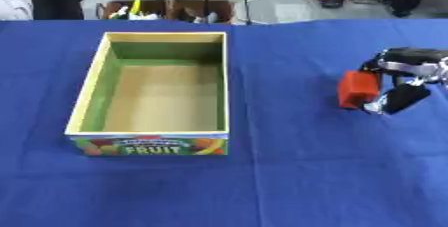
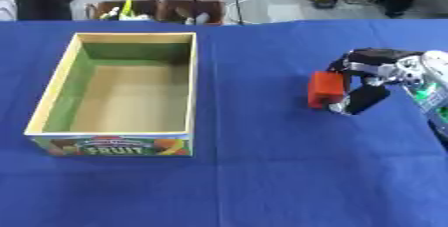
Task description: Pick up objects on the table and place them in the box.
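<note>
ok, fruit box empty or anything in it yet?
Empty. The box shows only its bare tan floor and green inner walls. The red block is outside it, in the right hand's fingers.

boxes: 1 | red blocks: 1 | robot hands: 1

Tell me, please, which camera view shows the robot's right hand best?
The right eye view: the right hand shows with its wrist and forearm, fingers curled around the red block. In the left eye view the picture's right edge cuts the hand off at the wrist, though its hold on the block is visible.
</note>
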Available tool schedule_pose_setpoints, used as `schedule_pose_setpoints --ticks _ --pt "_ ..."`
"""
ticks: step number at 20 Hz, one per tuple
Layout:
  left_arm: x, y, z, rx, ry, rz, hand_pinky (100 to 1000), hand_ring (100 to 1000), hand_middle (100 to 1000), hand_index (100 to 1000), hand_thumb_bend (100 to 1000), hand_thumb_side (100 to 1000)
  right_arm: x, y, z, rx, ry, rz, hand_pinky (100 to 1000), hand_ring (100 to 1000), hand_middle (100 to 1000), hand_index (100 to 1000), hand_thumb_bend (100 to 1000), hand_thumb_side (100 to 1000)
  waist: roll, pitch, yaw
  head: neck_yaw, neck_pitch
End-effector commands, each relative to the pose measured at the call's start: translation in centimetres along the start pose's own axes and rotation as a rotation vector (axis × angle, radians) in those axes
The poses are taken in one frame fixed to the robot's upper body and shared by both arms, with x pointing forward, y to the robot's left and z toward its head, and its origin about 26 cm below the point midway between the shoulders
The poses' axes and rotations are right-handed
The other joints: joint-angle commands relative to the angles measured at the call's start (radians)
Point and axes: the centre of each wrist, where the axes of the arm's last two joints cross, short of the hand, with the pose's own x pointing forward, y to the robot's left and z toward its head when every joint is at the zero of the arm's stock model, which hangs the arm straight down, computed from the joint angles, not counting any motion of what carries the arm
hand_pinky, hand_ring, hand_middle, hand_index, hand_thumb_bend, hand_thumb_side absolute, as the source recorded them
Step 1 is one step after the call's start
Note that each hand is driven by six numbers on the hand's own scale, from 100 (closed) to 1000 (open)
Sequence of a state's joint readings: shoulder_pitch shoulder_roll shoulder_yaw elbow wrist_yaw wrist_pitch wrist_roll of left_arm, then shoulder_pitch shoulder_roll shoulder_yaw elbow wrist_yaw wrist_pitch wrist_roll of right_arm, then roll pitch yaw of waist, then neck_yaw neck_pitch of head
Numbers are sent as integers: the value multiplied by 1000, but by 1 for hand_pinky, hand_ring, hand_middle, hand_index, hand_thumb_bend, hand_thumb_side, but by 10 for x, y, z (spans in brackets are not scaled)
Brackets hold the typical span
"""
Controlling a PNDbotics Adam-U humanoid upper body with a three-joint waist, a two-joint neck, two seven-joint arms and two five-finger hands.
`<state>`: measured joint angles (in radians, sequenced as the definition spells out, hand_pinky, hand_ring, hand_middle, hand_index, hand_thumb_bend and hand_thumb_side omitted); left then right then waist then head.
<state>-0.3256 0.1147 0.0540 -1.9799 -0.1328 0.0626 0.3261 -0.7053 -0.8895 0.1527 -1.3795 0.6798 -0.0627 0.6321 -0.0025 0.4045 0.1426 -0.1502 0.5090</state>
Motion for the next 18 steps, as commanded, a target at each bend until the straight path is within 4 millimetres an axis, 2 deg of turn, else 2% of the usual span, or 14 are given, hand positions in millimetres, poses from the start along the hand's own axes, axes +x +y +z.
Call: schedule_pose_setpoints --ticks 1,5,18 --pt "7 2 -3 -5 -30 1 462 650 604 634 100 931 -4 -24 13 -86 14 5 461 661 399 466 100 484 -3 -29 -2 5 -4" --pt "7 2 -3 -5 -29 -2 462 650 604 634 100 931 3 -34 18 -128 -7 5 450 659 389 457 100 488 -5 -35 -5 7 -2" --pt "7 3 -3 -9 -28 -8 463 650 603 634 100 931 45 -75 35 -268 -111 25 437 639 360 443 100 508 -21 -52 -4 9 1"
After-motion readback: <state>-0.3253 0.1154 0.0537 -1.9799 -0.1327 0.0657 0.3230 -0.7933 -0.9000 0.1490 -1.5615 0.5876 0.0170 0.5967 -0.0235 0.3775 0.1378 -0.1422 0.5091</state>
